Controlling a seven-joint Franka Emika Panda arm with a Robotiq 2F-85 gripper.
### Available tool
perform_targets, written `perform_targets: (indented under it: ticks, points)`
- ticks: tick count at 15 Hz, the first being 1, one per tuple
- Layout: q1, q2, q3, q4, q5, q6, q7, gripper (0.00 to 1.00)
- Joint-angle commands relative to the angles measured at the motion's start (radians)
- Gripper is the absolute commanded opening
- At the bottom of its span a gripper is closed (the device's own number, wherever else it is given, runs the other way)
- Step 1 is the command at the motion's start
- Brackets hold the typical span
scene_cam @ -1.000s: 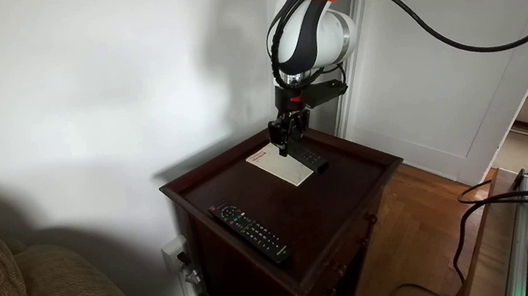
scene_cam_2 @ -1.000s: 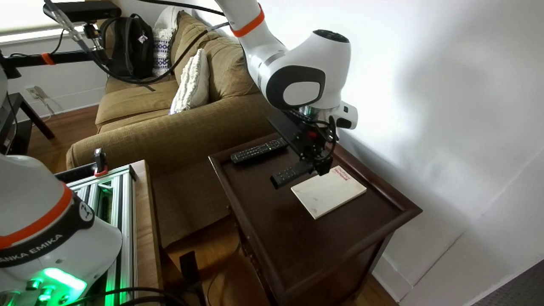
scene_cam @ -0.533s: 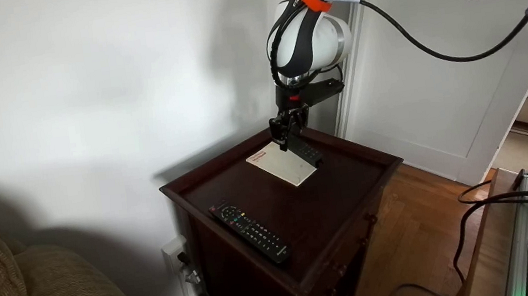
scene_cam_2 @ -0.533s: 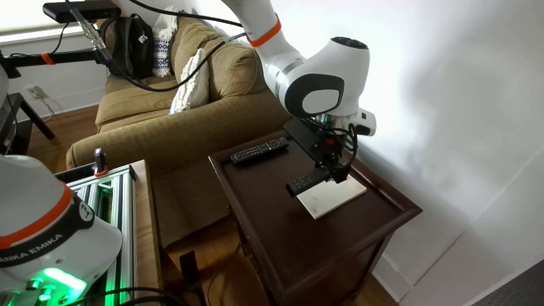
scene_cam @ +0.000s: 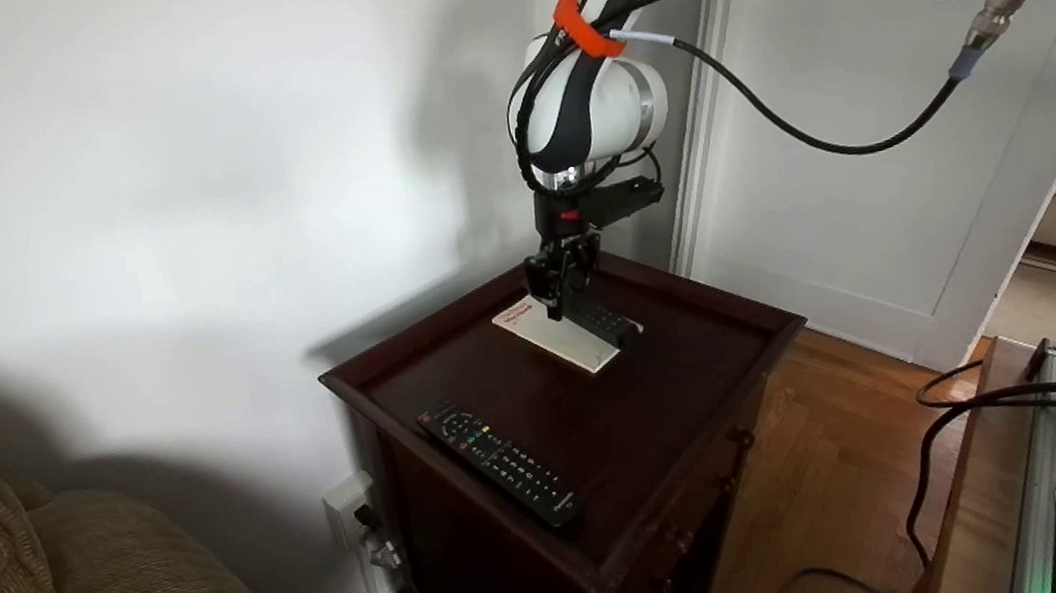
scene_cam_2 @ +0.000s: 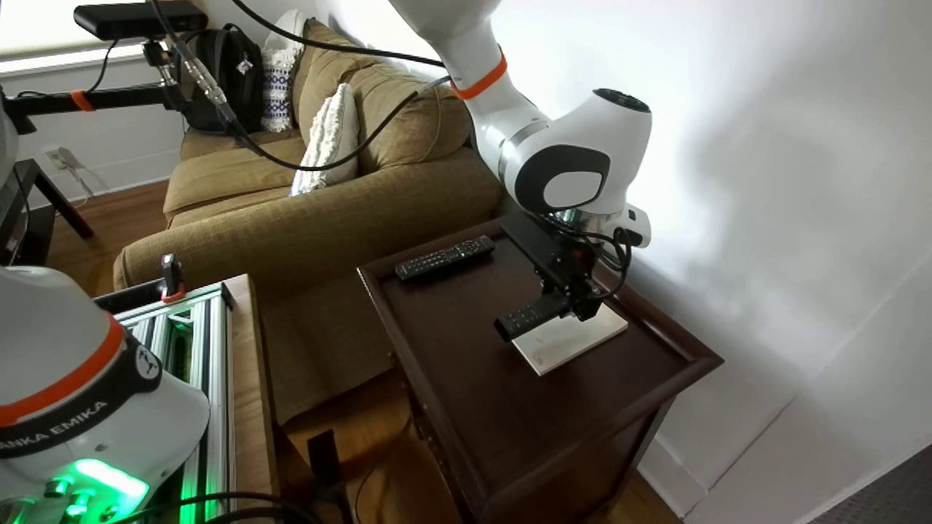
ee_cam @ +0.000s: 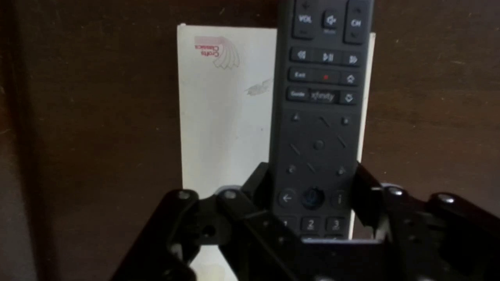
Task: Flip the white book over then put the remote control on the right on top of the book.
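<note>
In the wrist view, the claw (ee_cam: pixel 311 180), its jaws partly spread, clasped the Xfinity remote (ee_cam: pixel 319 121) over the right half of the white book (ee_cam: pixel 225 128) lying flat on the bench (ee_cam: pixel 437 117).

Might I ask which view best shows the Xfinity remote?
The wrist view: the Xfinity remote in the gripper is large, most markings legible, though one end is cropped. Both exterior views show it small, illegible, partly hidden by the gripper.

Blk remote (ee_cam: pixel 318 125), btns up, held over flat wht bk (ee_cam: pixel 222 125).
</note>
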Motion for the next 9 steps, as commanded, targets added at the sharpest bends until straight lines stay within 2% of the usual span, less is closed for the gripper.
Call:
perform_targets:
  ticks: [1,9]
  points:
    - [-0.024,0.056,0.012,0.078,0.0,-0.034,-0.023,0.26]
    - [-0.023,0.117,0.009,0.136,-0.008,-0.032,-0.017,0.26]
